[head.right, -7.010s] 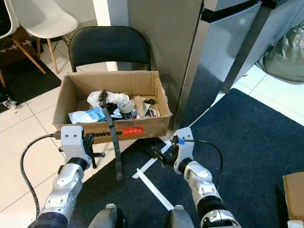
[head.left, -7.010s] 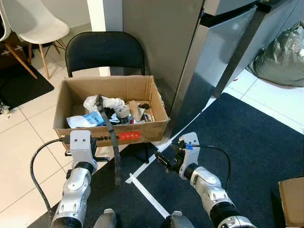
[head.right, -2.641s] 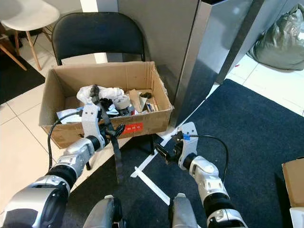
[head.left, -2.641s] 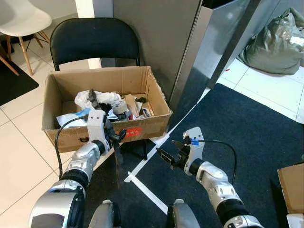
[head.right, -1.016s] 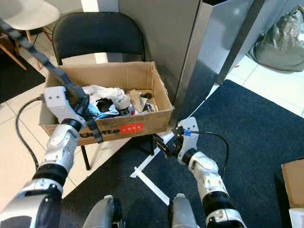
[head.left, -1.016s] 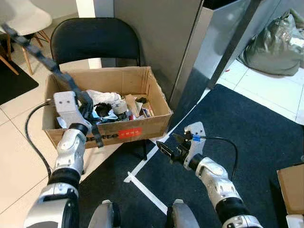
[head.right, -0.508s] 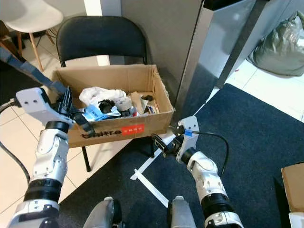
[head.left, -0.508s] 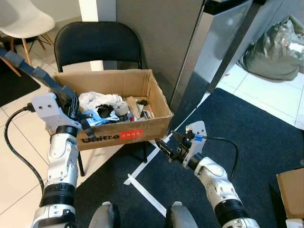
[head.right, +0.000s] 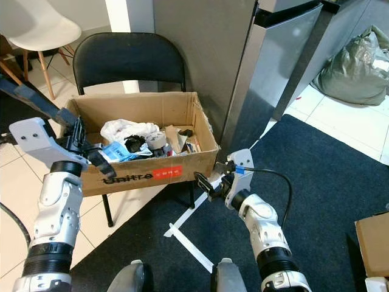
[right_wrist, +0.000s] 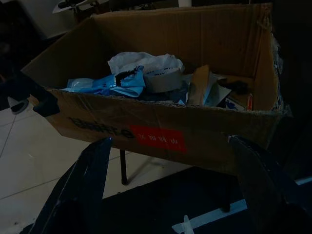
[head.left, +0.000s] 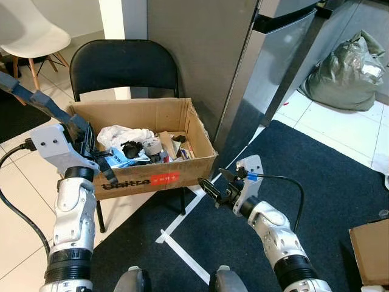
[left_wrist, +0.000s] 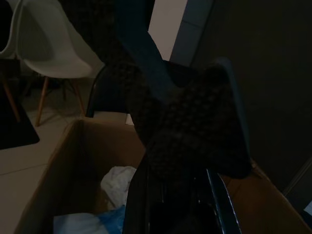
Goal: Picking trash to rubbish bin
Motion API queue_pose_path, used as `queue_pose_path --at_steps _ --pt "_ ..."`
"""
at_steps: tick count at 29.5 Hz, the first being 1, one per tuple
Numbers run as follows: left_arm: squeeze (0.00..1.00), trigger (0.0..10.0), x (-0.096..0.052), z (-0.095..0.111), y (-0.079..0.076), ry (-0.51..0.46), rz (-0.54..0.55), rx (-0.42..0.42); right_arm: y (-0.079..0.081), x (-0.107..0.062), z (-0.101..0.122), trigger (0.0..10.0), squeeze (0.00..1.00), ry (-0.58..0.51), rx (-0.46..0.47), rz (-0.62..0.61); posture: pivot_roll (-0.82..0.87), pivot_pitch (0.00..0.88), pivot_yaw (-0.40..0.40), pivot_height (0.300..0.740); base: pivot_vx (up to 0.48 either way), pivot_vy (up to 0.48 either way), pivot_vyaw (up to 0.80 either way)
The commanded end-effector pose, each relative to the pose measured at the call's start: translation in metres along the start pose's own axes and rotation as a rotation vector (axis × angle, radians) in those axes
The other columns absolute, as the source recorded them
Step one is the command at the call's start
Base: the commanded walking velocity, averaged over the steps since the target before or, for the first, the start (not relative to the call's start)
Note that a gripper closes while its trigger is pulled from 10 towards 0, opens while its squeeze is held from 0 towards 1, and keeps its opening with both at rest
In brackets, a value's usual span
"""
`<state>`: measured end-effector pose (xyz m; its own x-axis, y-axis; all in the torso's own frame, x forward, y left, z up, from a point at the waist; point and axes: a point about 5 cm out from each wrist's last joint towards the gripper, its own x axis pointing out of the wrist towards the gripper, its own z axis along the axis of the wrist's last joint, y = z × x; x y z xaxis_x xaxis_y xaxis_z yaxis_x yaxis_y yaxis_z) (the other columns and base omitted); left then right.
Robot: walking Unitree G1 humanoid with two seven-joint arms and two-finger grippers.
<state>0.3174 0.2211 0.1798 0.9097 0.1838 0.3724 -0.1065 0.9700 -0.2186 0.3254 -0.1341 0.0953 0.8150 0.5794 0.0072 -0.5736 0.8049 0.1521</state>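
- Left eye view: cardboard box [head.left: 146, 152] resting on the seat of a black folding chair [head.left: 124, 64], beside a grey cabinet [head.left: 200, 55], and holding white crumpled plastic [head.left: 124, 132], a blue wrapper [head.left: 124, 157] and a roll of tape [head.left: 152, 146]. Left gripper [head.left: 85, 141] raised at the box's left wall, jaws clamped on a dark strap [head.left: 45, 104], which runs up and away to the left while its short end hangs over the box front. Right gripper [head.left: 209, 187] low over the dark carpet [head.left: 316, 176], just off the box's front right corner, jaws parted and holding nothing.
- Right eye view: same layout; white tape line [head.right: 188, 243] on the carpet near the chair legs, grey sack [head.right: 358, 61] on the tiles well apart to the right, white chair [head.right: 42, 24] behind on the left.
- Left wrist view: very dark; strap bunched between the black fingers [left_wrist: 217, 204], box interior with white plastic below.
- Right wrist view: spread black fingers [right_wrist: 80, 190] framing the box front with its red label [right_wrist: 158, 139], trash heaped inside.
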Motion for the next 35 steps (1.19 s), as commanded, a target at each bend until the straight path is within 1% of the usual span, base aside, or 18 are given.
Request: queue_pose_path --at_steps 1,3,4,10,18,29,33,35 --pt "0.0 10.0 -0.003 0.0 0.0 0.012 0.003 0.028 0.0 -0.003 0.0 10.0 0.0 -0.004 0.009 0.005 0.04 0.123 -0.066 0.67 0.0 0.0 0.0" --pt "0.0 10.0 -0.003 0.001 0.0 0.013 0.003 0.027 0.0 -0.003 0.0 10.0 0.0 -0.005 0.007 0.007 0.04 0.123 -0.066 0.675 0.0 0.0 0.0" --pt "0.0 10.0 -0.005 0.002 -0.002 0.015 0.004 0.023 0.0 -0.003 0.0 10.0 0.0 -0.004 0.009 0.008 0.04 0.124 -0.066 0.69 0.0 0.0 0.0" --pt "0.0 10.0 -0.009 0.0 -0.004 0.03 0.002 0.02 0.001 -0.002 -0.003 10.0 0.0 0.02 0.006 0.007 0.04 0.127 -0.066 0.69 0.0 0.0 0.0" --pt "0.0 10.0 -0.012 0.0 -0.008 0.041 0.001 0.012 0.001 -0.002 -0.002 10.0 0.0 0.009 -0.001 0.008 0.04 0.131 -0.069 0.69 0.0 0.0 0.0" --pt "0.0 10.0 -0.014 -0.001 -0.011 0.067 -0.005 0.0 0.002 -0.003 0.001 10.0 0.0 -0.004 0.014 0.035 0.04 0.133 -0.07 0.69 0.0 0.0 0.0" --pt "0.0 10.0 -0.017 -0.003 -0.012 0.08 -0.015 0.003 0.002 -0.003 0.003 10.0 0.0 -0.013 0.013 0.041 0.05 0.134 -0.067 0.705 0.0 0.0 0.0" --pt "0.0 10.0 -0.02 -0.005 -0.013 0.093 -0.026 0.018 0.003 -0.003 0.003 10.0 0.0 -0.016 0.013 0.043 0.05 0.134 -0.067 0.715 0.0 0.0 0.0"
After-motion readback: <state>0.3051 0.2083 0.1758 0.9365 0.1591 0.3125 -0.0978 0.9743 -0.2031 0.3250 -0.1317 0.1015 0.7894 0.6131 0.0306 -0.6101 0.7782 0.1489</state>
